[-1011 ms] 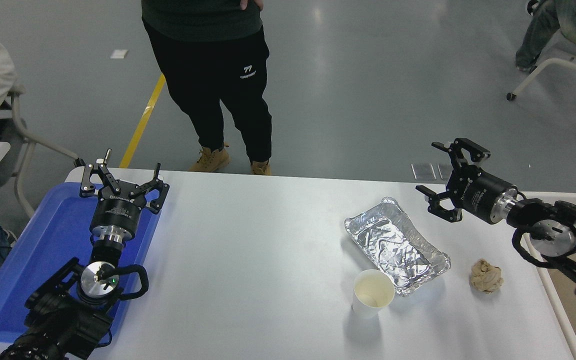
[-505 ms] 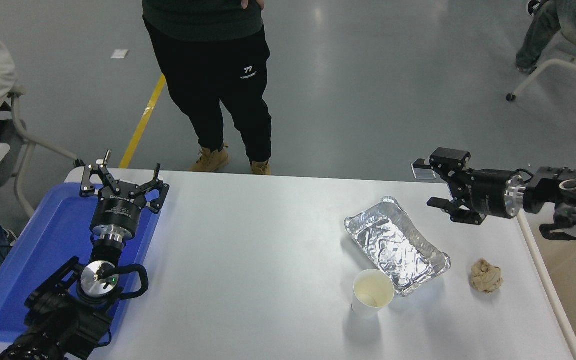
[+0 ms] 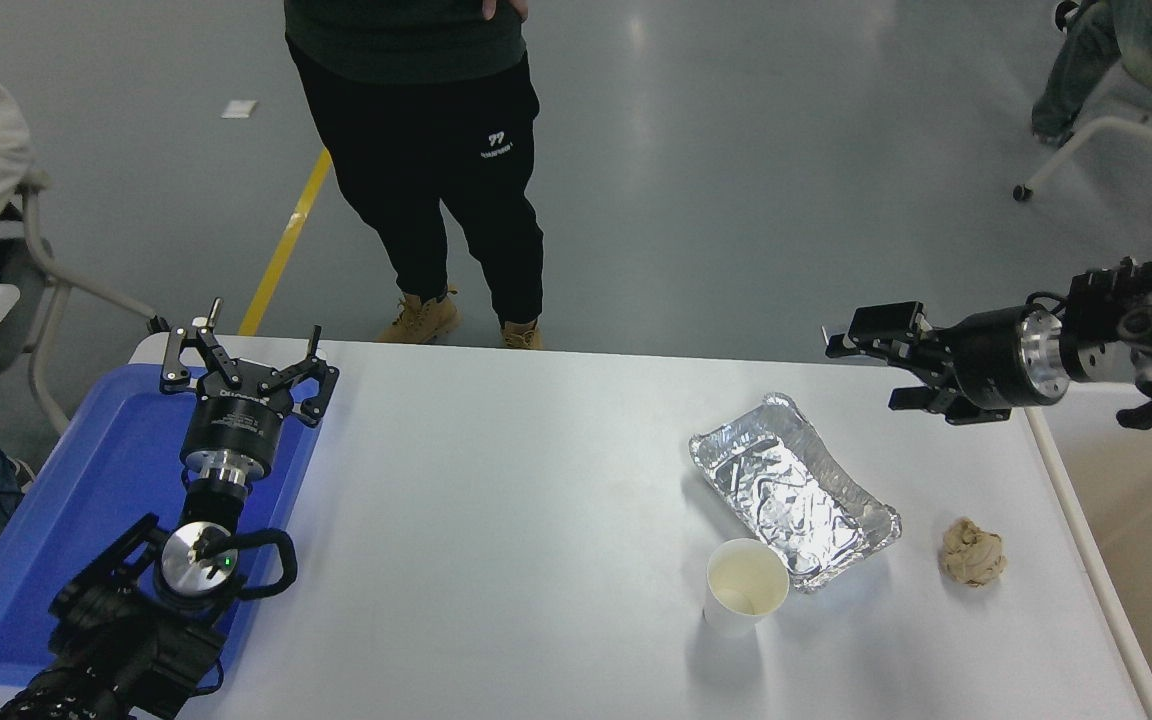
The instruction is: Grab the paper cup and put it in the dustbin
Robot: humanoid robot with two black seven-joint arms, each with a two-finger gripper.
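- The counter (image 3: 536, 520) carries everything loose; the bin (image 3: 1151, 560) stands against its right edge, showing only a pale rim strip and beige inside at the picture's right side.
- A blue tray (image 3: 66, 520) lies at the counter's left end, and the left gripper (image 3: 248, 368) is parked over it, fingers spread and empty, well apart from the cup.
- A person (image 3: 416, 150) stands at the far side near the middle, clear of the right arm's reach as far as can be seen.
- The right gripper (image 3: 881, 365) hangs above the far right corner, pointing left across the counter, fingers spread with nothing between them; it is by far the nearer arm.
- The foil tray (image 3: 796, 485) lies on a slant between that gripper and the cup, its near corner touching or just beside the cup's rim; I cannot tell which.
- The cup (image 3: 744, 588) stands upright, mouth up, its axis vertical, toward the near edge, nearer the robot and a little left of the right fingers.
- A paper ball (image 3: 973, 551) sits to the cup's right, between cup and bin but apart from both.
- Judgement: the reach must come toward the robot and down, and the foil corner crowds the cup's far right side, so a grasp from above or from the open near side looks safer.
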